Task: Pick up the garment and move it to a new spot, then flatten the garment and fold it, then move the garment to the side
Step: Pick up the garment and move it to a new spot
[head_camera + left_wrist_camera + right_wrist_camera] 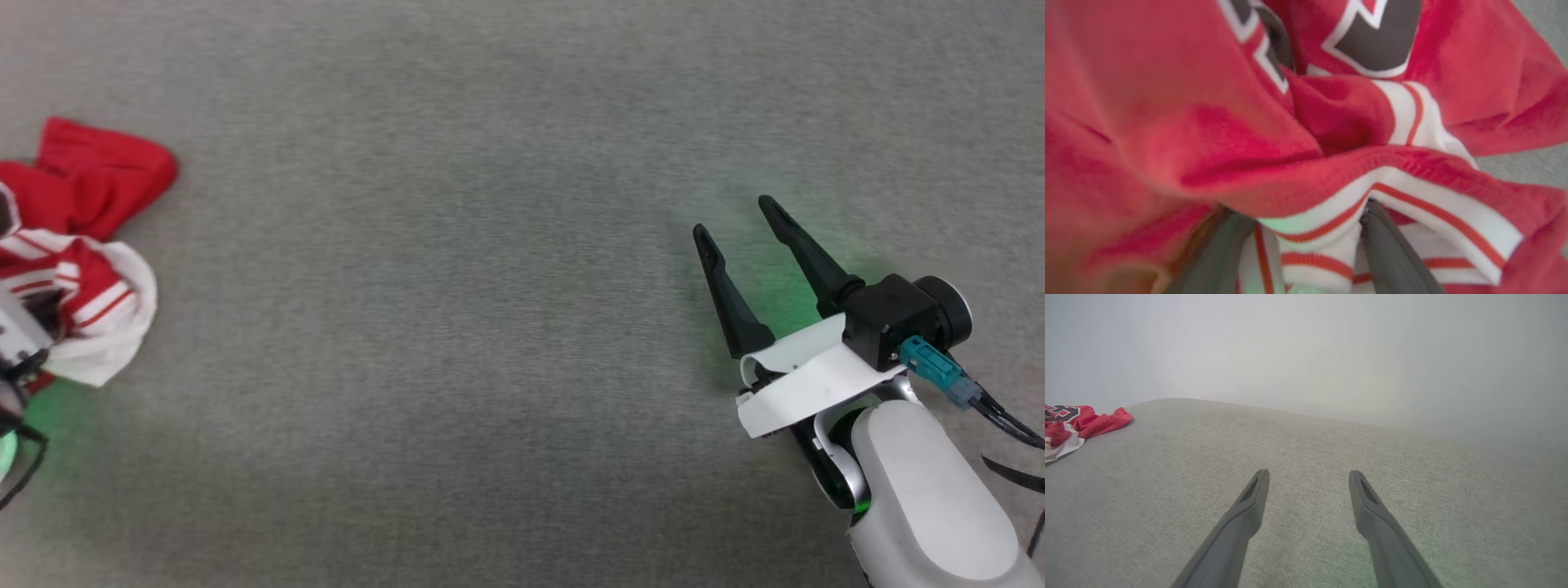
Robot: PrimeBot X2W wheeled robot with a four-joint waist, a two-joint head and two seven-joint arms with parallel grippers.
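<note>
garment (82,245): crumpled heap
left end effector (1302,228): open, nosed into garment, likely to grab
right end effector (735,218): open, idle, well apart from garment

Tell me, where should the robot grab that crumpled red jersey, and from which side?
Probably the striped trim fold of the garment, from the robot's near side. It lies heaped, and that fold stands up as a ridge thin enough to pinch. The left gripper has its open fingers either side of it.
</note>
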